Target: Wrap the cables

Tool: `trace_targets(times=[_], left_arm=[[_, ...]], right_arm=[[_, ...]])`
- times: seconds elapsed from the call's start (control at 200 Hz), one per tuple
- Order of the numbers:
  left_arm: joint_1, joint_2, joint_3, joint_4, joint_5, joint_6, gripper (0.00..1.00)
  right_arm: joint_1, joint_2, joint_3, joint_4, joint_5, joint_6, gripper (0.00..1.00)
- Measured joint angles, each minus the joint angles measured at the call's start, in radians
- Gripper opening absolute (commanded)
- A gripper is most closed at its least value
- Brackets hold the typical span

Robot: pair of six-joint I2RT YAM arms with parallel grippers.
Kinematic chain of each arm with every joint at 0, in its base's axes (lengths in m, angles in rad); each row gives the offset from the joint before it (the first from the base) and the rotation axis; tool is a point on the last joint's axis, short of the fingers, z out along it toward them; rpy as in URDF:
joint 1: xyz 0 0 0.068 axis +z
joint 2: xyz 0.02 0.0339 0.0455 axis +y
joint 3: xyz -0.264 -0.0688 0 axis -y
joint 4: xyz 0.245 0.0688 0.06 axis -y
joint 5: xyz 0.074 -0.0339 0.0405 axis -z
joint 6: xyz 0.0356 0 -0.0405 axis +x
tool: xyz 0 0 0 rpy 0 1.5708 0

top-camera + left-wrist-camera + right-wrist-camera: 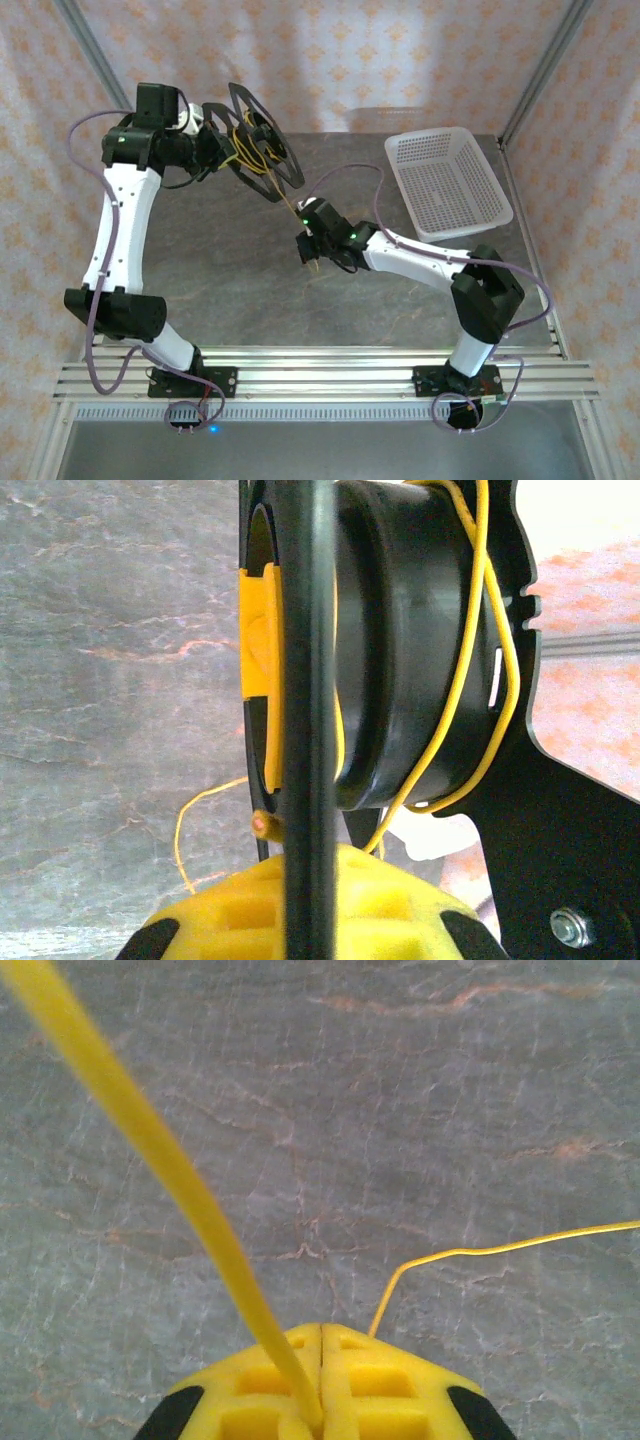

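Grey marbled tabletop (250,290) fills the floor of a cell hung with peach-patterned cloth, and two white-and-black arms rise from its near edge. One white plastic mesh basket (445,185) sits at the far right.

At the far left, the left gripper (215,150) is clenched on one black octagonal spoked spool (265,140), holding it off the table. In the left wrist view its yellow finger pads (230,910) sit either side of the edge of one of the spool's two flanges, and the thin yellow cable (462,680) makes a few loose turns around the spool's black hub (400,630), with a short free end hanging below.

From the spool the cable (243,152) runs down towards the middle of the table to the right gripper (312,258). There the right gripper (322,1380) is pinched shut on the cable (160,1150): one stretch rises up and to the left, blurred and close to the lens, and a second, thinner stretch curls off to the right over the bare table (450,1110).
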Motion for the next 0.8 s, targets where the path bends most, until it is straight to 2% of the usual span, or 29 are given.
trace_targets(times=[0.215, 0.385, 0.516, 0.691, 0.801], left_arm=[[0.023, -0.05, 0.031, -0.054, 0.088, 0.018, 0.0], [0.026, -0.125, -0.06, 0.013, 0.151, 0.006, 0.0], [0.029, -0.147, -0.097, 0.059, 0.162, 0.002, 0.0], [0.034, -0.146, -0.105, 0.141, 0.145, -0.005, 0.0], [0.034, -0.144, -0.105, 0.171, 0.103, -0.005, 0.0]], right_arm=[[-0.046, -0.029, 0.0, 0.033, 0.066, -0.031, 0.0], [-0.081, -0.042, 0.019, 0.035, 0.071, -0.044, 0.03], [-0.082, -0.038, 0.042, 0.007, 0.044, -0.056, 0.18], [-0.078, -0.033, 0.039, -0.056, -0.002, -0.075, 0.46], [-0.058, -0.059, 0.007, -0.064, -0.04, -0.096, 0.55]])
